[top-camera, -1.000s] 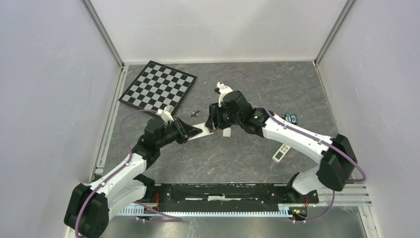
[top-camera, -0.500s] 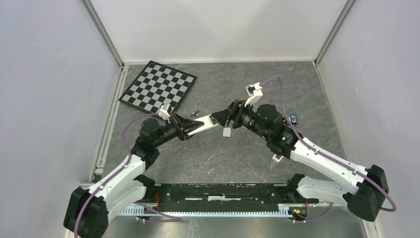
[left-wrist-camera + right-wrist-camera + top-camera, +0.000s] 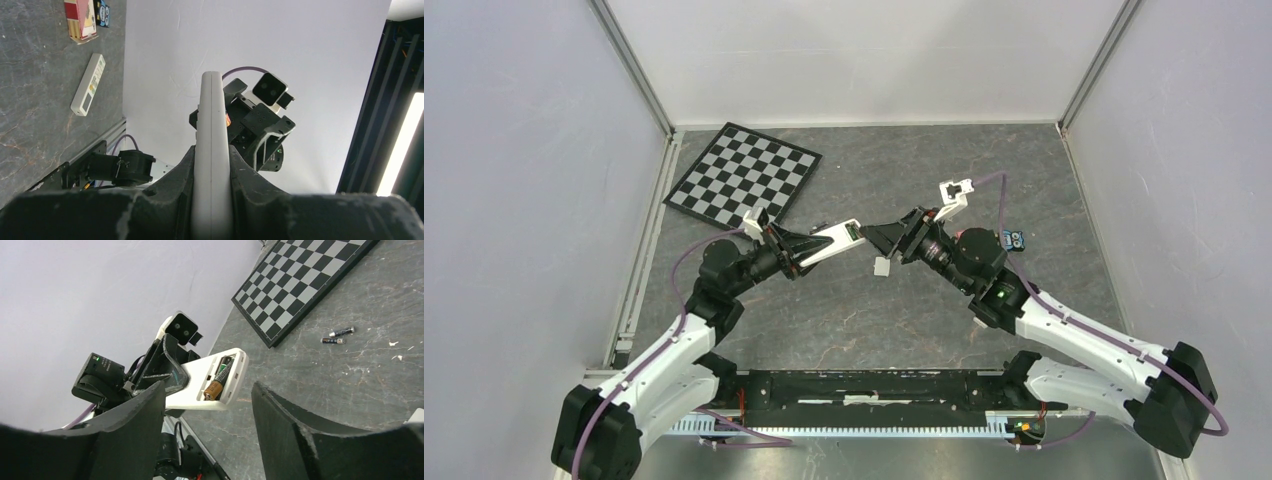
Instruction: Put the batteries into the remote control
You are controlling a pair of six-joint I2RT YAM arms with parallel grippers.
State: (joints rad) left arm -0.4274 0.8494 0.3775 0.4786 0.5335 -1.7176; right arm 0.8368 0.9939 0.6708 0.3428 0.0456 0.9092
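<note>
My left gripper (image 3: 802, 246) is shut on the white remote control (image 3: 832, 240) and holds it above the table. In the left wrist view the remote (image 3: 211, 130) shows edge-on between the fingers. In the right wrist view its back (image 3: 200, 390) faces me with the compartment open. One battery (image 3: 218, 383) with an orange end lies inside. Two loose batteries (image 3: 337, 336) lie on the table near the chessboard. My right gripper (image 3: 886, 236) is open and empty, just right of the remote's end and apart from it.
A chessboard (image 3: 744, 172) lies at the back left. A small white piece (image 3: 882, 266) lies on the table under the grippers. A second slim white remote (image 3: 88, 84) and small packs (image 3: 85, 19) lie at the right.
My right gripper has drawn back to the right, away from the remote's end, and turned toward it. My left gripper has raised the remote.
</note>
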